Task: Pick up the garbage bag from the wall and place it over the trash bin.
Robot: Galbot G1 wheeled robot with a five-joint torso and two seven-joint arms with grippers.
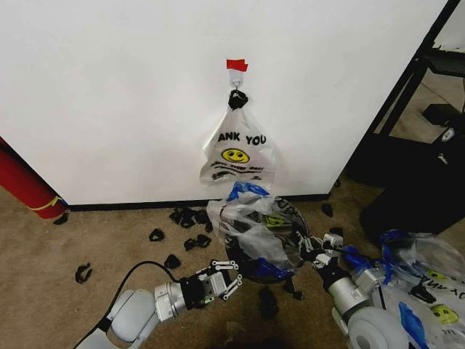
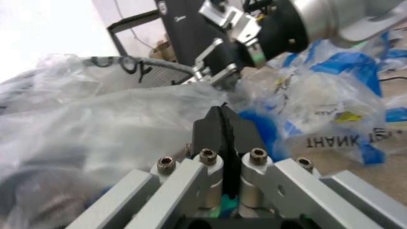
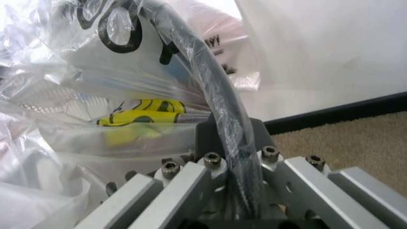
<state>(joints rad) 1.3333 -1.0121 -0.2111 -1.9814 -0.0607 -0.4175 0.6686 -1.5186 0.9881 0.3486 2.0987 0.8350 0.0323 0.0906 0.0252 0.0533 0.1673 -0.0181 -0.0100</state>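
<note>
Now, garbage bag (image 1: 251,233): draped over the trash bin (image 1: 290,212), below the wall (image 1: 109,87)
Left gripper (image 1: 231,276): fingers pressed together, empty, beside the bag
Right gripper (image 1: 309,247): clamped on the bin's rim through the plastic
Another bag (image 1: 236,151): on wall hook

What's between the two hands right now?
In the head view, the trash bin, draped with the garbage bag, sits between the left hand and the right hand, which is clamped on its rim.
</note>
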